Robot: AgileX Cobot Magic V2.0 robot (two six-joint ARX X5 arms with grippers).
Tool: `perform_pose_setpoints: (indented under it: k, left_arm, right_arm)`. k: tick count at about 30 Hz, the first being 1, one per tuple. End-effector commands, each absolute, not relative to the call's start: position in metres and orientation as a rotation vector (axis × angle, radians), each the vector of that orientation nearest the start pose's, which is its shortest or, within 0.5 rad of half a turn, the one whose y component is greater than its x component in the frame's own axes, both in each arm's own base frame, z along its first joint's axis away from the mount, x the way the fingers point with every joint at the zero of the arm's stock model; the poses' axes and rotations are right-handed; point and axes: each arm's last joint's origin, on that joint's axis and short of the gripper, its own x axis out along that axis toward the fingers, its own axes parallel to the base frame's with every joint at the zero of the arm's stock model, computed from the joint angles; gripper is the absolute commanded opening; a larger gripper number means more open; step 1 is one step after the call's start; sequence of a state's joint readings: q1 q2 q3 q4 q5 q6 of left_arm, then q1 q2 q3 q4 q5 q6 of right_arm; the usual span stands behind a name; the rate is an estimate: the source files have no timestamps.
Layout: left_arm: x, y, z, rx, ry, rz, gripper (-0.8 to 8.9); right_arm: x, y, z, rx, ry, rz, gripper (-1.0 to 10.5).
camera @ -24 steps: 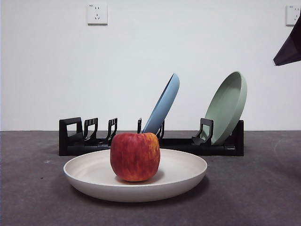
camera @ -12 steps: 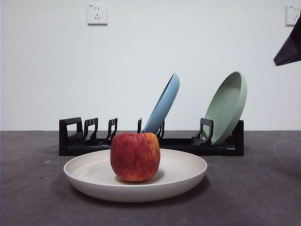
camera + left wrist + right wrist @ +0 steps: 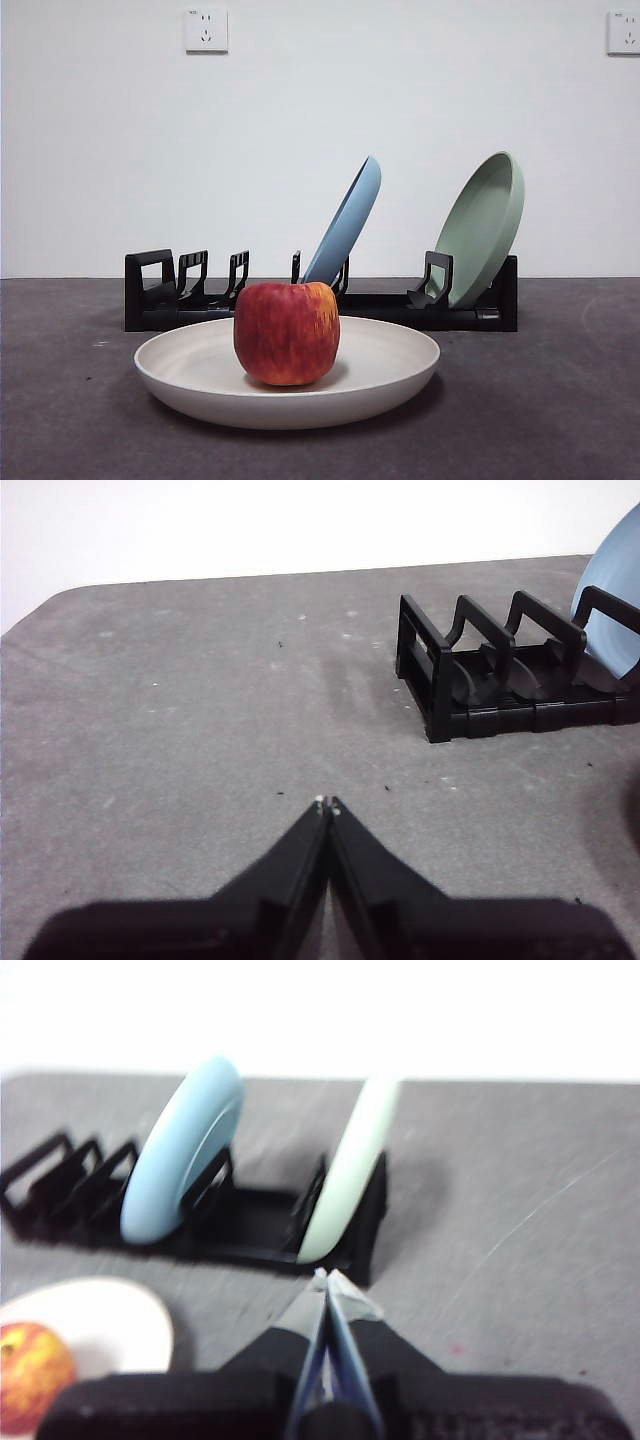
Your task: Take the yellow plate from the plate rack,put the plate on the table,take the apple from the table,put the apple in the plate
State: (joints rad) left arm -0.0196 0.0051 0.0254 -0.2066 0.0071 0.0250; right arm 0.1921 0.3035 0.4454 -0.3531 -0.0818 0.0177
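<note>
— White wall [image 3: 320, 120] behind, two sockets [image 3: 207, 29] on it, dark grey table [image 3: 560, 400] below. How far along?

— Looks finished: yellow plate [image 3: 380, 375] flat on the table before the plate rack [image 3: 160, 300], apple [image 3: 287, 332] upright inside. Left end effector [image 3: 326, 805] pressed together, right end effector [image 3: 326, 1278] too, both empty, well clear.

— Any writing?

— None legible.
</note>
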Motion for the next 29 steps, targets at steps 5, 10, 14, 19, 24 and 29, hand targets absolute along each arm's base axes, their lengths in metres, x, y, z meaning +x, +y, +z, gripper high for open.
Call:
perform_pose_setpoints:
  k: [5,10,14,19,24,29]
  left_arm:
    - [0.095,-0.002,0.148,0.017,0.193,-0.022,-0.03]
    - [0.095,-0.002,0.148,0.017,0.193,-0.022,-0.03]
    - [0.095,-0.002,0.148,0.016,0.193,-0.022,-0.03]
    - [0.095,-0.002,0.148,0.017,0.193,-0.022,-0.03]
    - [0.095,-0.002,0.148,0.017,0.193,-0.022,-0.03]
    - [0.095,-0.002,0.148,0.016,0.193,-0.022,-0.03]
  right_arm:
    - [0.093,0.010,0.204,0.014,0.070,0.213,-0.1]
    - [0.094,0.010,0.177,0.041,0.092,0.206,-0.1]
    - [0.095,0.010,0.163,0.070,0.110,0.204,-0.1]
    - [0.096,0.010,0.153,0.095,0.139,0.202,-0.1]
    - [0.095,0.010,0.149,0.114,0.182,0.199,-0.1]
    - [0.096,0.010,0.148,0.121,0.192,0.198,-0.1]
